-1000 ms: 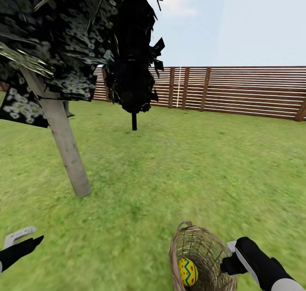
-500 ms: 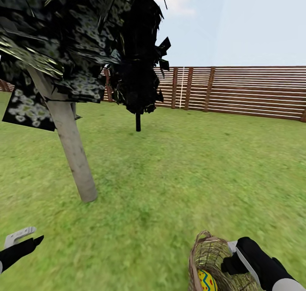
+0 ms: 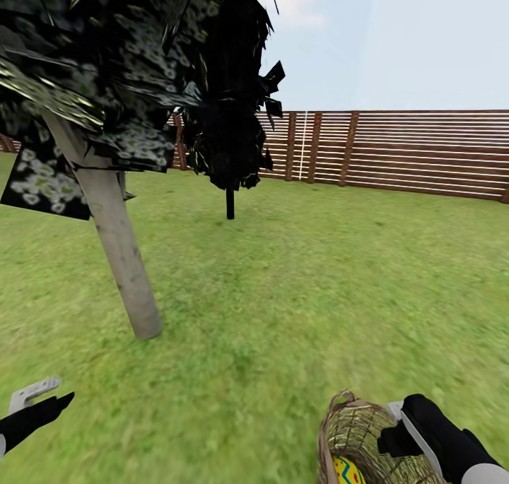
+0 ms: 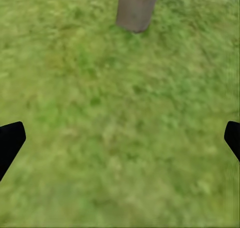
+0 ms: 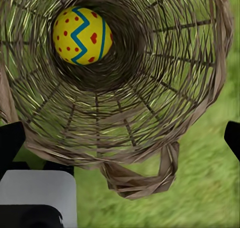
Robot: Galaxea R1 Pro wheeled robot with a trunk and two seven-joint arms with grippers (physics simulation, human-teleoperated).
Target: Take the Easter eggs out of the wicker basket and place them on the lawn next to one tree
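The basket (image 3: 357, 438) with one egg (image 5: 82, 35) has slid lower right, my right pincer (image 5: 120, 138) wide beside it, my left pincer (image 4: 120, 140) wide.

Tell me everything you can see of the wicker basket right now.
The wicker basket is tan-brown woven wicker with radiating ribs, narrowing toward its base. In the right wrist view it stands upright, mouth toward the camera, its flat strap handle looping out from the rim over the lawn. One yellow egg with red spots and a blue zigzag sits deep inside; no others are visible. In the head view the basket sits at the bottom edge, against the right gripper; whether the jaws grip it is unclear.
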